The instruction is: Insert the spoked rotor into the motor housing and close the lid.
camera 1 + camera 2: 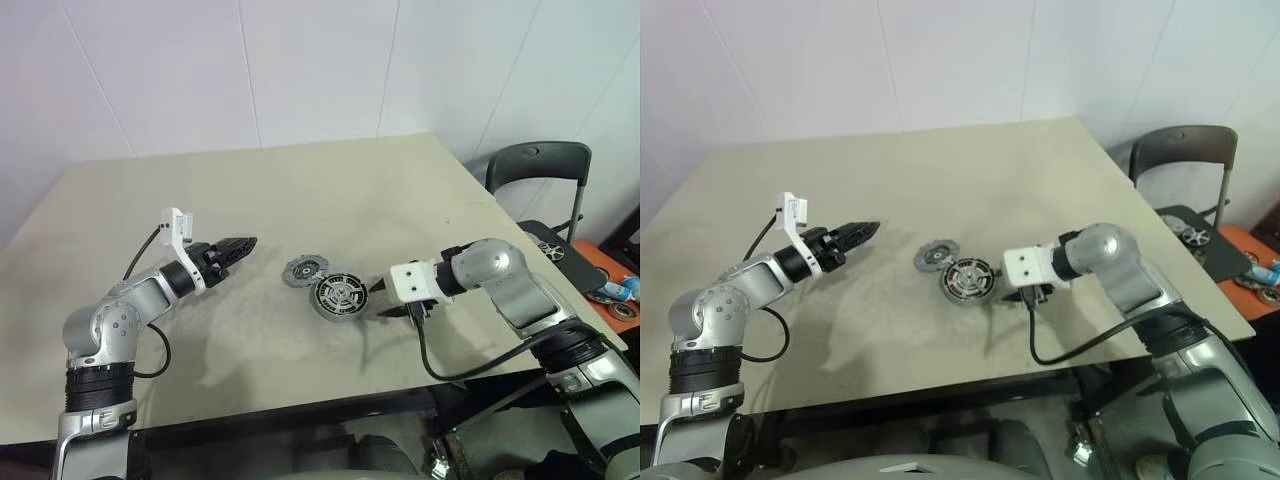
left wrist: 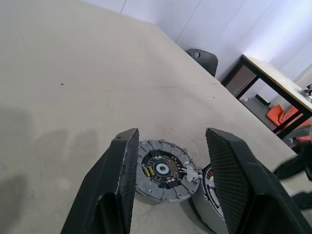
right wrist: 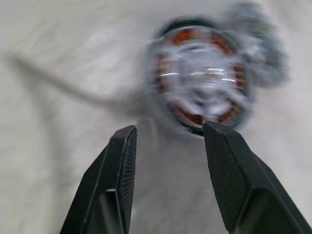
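The motor housing sits on the table a little right of centre, copper windings showing inside its rim. The spoked rotor lies in it, silver spokes up. Beside it to the left, touching or nearly so, rests the lid, a round cover with a notched edge. My right gripper hovers just right of the housing, angled down toward it, open with nothing between its fingers. My left gripper is held level left of the lid, pointing at it, open and empty.
The beige table has wide bare room behind and to the left of the parts. A black chair stands off the right edge. An orange surface with small items sits at the far right.
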